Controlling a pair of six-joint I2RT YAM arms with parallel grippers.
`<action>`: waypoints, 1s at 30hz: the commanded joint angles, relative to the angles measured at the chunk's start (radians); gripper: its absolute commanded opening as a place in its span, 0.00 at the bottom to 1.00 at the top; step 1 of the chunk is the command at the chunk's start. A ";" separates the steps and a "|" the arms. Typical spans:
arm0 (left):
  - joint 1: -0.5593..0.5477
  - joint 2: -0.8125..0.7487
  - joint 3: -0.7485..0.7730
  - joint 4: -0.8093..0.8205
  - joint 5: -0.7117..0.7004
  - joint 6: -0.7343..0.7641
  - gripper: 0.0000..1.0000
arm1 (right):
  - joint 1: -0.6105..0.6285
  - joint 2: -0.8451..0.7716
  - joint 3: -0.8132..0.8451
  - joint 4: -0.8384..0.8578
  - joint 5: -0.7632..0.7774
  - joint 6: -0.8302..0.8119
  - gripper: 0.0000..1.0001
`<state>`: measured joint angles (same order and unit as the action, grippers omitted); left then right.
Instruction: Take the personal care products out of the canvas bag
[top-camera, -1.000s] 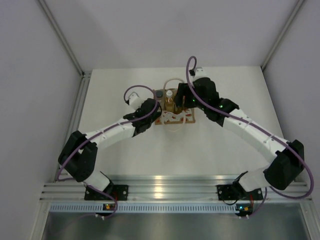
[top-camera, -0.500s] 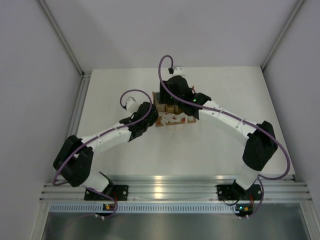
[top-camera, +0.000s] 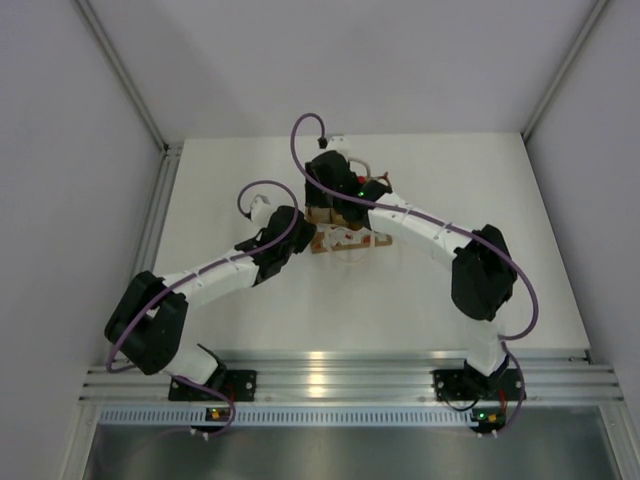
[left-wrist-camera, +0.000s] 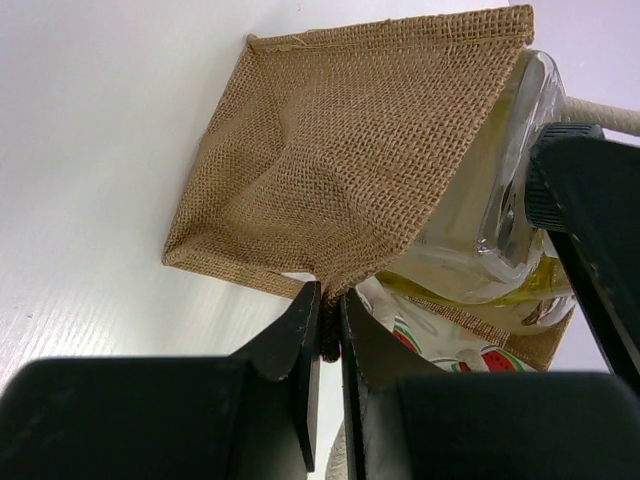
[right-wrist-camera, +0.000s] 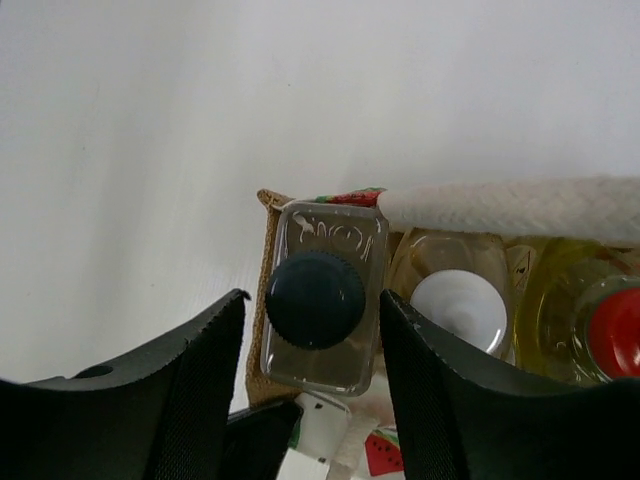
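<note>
Tan canvas bag sits mid-bench, toward the far side of the white bench. My left end effector is clenched on the bag's lower burlap edge. Right end effector hangs above the bag, part open, fingers either side of the clear squarish bottle w/ dark cap. Next along inside: white-capped amber bottle, then red-capped yellow bottle.

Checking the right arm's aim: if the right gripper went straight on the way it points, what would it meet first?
Most likely the dark grey cap of the clear squarish bottle in the canvas bag; it sits centred between the fingers of the open right gripper. Depth is unclear.
</note>
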<state>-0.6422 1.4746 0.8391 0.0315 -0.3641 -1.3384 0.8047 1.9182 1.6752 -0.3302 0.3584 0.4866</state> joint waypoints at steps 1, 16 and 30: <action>-0.007 0.029 -0.049 -0.041 0.111 0.038 0.00 | 0.024 0.039 0.080 -0.015 0.033 -0.005 0.55; 0.007 0.021 -0.078 0.016 0.122 0.056 0.00 | 0.065 0.199 0.205 -0.148 0.189 0.030 0.53; 0.022 0.038 -0.071 0.024 0.146 0.074 0.00 | 0.077 0.219 0.192 -0.148 0.165 0.069 0.62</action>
<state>-0.6155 1.4746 0.7979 0.1299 -0.2989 -1.2865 0.8505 2.0922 1.8683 -0.4309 0.5625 0.5179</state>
